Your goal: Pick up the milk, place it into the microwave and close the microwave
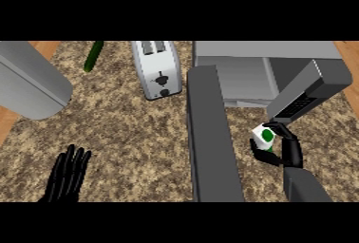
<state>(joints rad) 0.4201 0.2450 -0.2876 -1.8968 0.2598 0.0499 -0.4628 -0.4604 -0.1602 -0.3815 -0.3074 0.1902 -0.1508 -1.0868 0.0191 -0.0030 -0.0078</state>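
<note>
We saw the right hand (286, 148) curled round the milk (264, 136), a small white carton with a green mark on its face. The thumb and fingers wrapped it from the right and from below, and the carton tilted a little. It was held above the counter (133, 142), just in front of the microwave (263, 71), near the lower end of the dark control panel (301, 102) that slanted down from the oven's right side. The milk was outside the cavity (242, 78). The door (210, 137) stood open, a long grey slab running from the microwave's left front corner down to the lower edge of the view, just left of the carton. We could not tell whether the carton touched the panel.

The left hand (68, 174) showed at the lower left, fingers straight and pointing up, holding nothing and resting over the speckled top.

Left of the microwave lay a toaster (157, 69), silver, with two slots and a dark lever and knob. Further left, near the back edge, a green cucumber (93, 56) lay slanted. A big grey rounded body (32, 80) filled the upper left corner; we could not tell what it was.
</note>
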